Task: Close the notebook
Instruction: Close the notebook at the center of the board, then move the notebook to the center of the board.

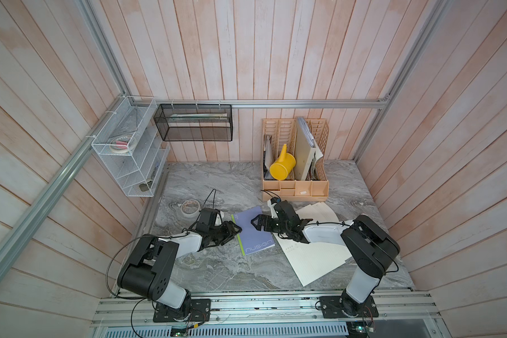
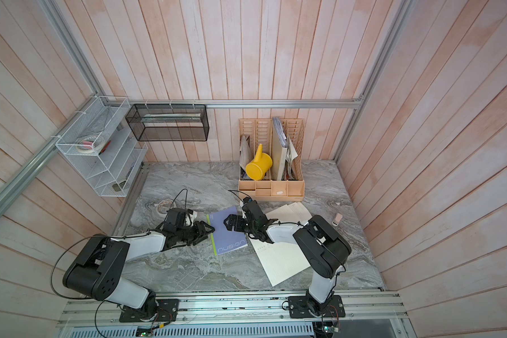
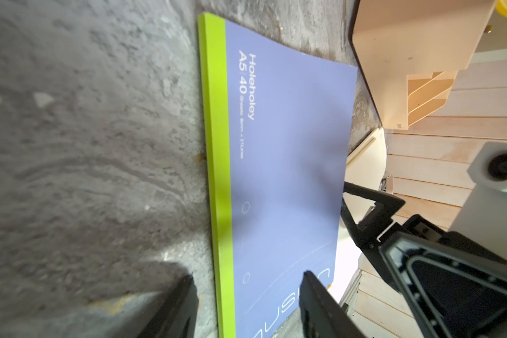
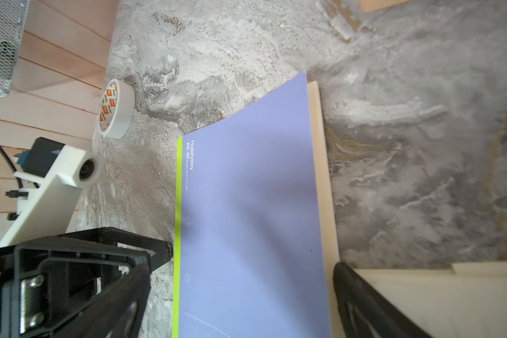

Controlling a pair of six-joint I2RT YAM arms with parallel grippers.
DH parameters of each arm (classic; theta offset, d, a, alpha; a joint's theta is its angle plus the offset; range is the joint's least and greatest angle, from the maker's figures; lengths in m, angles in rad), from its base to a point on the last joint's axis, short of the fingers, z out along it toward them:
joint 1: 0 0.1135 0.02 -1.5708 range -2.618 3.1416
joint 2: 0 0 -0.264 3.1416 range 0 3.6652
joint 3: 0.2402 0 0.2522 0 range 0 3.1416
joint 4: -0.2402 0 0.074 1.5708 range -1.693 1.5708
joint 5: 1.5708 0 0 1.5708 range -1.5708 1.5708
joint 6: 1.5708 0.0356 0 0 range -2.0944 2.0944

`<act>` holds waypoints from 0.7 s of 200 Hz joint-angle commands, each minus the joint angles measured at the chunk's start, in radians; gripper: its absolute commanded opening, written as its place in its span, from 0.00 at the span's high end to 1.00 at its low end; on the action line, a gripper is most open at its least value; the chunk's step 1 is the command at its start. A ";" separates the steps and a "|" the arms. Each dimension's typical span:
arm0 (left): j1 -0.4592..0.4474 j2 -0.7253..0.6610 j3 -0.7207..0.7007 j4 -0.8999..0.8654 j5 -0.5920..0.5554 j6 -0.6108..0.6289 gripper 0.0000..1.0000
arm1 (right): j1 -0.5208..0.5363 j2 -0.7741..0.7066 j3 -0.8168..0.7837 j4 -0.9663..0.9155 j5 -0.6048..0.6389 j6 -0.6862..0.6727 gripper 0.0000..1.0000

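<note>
The lavender paper notebook [image 1: 253, 240] with a lime-green spine strip is lying shut on the grey marbled desk [image 1: 217, 269] (free edge bowing slightly), so probably only flattening is remaining, with the left tool [image 1: 236, 232] by the spine and the right tool [image 1: 254, 224] above the cover both gaping empty.

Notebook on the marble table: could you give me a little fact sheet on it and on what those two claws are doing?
Notebook: purple cover, green spine, lying flat, cover down over its pages
Left gripper: open, at the spine edge
Right gripper: looks open, over the cover
Nearby: loose lined sheets under the right arm; tape roll behind the left gripper
Status: notebook looks closed
</note>
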 commanded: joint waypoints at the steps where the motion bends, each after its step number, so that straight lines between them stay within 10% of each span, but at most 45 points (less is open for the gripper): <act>1: 0.006 0.038 -0.003 -0.045 -0.034 0.004 0.41 | -0.003 -0.073 -0.003 -0.015 0.024 -0.020 0.02; 140: 0.030 0.057 -0.018 -0.040 -0.003 -0.005 0.41 | 0.010 0.109 0.005 0.001 -0.088 0.041 0.02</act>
